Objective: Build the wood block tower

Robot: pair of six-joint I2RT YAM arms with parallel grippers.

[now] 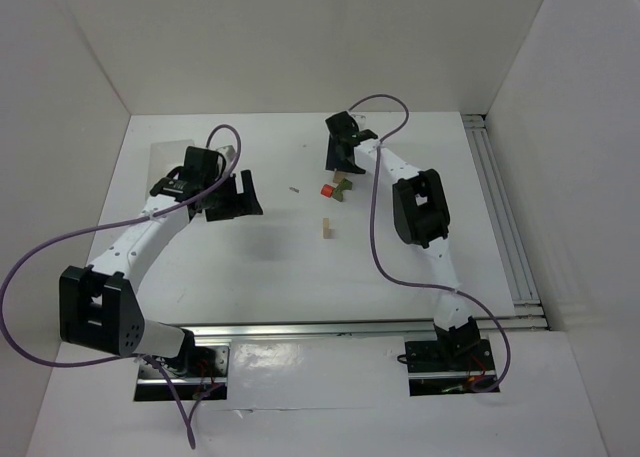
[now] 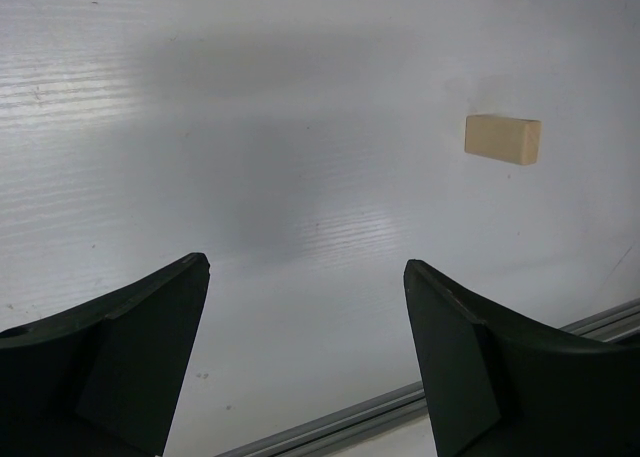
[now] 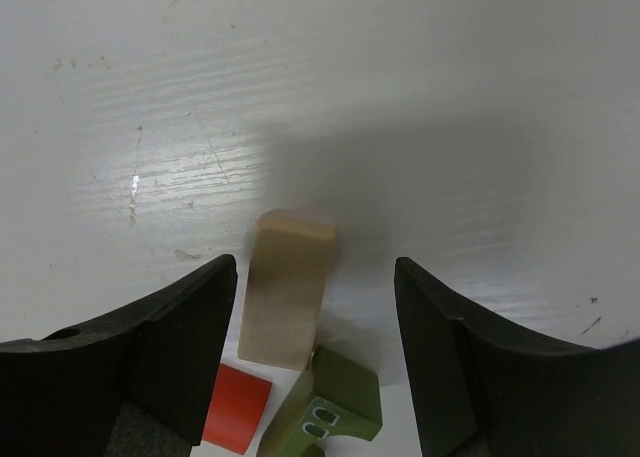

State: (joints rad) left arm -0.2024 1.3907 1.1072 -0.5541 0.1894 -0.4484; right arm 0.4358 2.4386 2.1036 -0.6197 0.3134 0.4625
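Right hand [image 3: 312, 265] gapes wide near a tan block [image 3: 288, 292], touching nothing; left hand [image 2: 305, 265] hangs open, empty.

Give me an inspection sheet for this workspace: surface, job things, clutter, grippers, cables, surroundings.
Surface: white table, faintly scratched.
Job's things: pale tan wooden block, red piece and dark green block clustered together; second tan block lies apart, nearer the arm bases; no tower seen.
Clutter: small brownish bit, too small to identify.
Grippers: left gripper open over bare table; right gripper open, fingers either side of the pale tan wooden block.
Cables: purple cable loops off each arm, none on the blocks.
Surroundings: white walls on three sides.
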